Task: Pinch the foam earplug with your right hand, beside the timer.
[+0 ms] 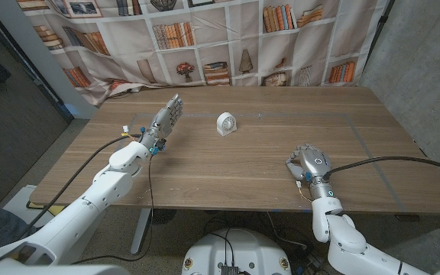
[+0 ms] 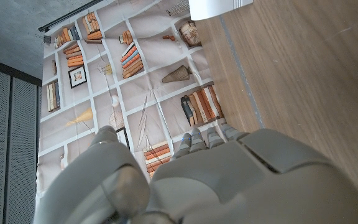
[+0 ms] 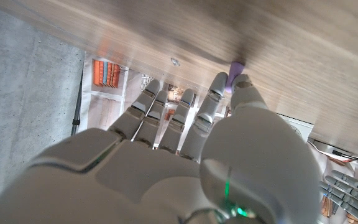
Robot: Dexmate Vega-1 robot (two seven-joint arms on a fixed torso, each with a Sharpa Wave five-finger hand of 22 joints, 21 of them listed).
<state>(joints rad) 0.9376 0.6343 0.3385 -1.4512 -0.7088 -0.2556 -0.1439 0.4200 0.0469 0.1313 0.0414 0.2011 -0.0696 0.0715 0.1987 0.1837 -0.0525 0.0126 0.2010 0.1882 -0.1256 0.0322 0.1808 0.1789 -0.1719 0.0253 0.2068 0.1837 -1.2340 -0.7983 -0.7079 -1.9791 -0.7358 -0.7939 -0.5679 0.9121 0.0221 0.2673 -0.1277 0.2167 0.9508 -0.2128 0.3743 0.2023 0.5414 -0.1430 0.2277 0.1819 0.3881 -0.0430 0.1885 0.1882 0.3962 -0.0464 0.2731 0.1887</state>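
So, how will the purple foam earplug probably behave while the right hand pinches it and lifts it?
The earplug is tiny against the fingertips of the right hand, so it is probably very light. Being foam, it should squash and hold rather than slip. It looks rounded, so if released on the table it may roll.

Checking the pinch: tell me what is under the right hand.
In the right wrist view, a purple foam earplug sits pinched at the right hand's fingertips, against the table. The fingers cover its lower part.
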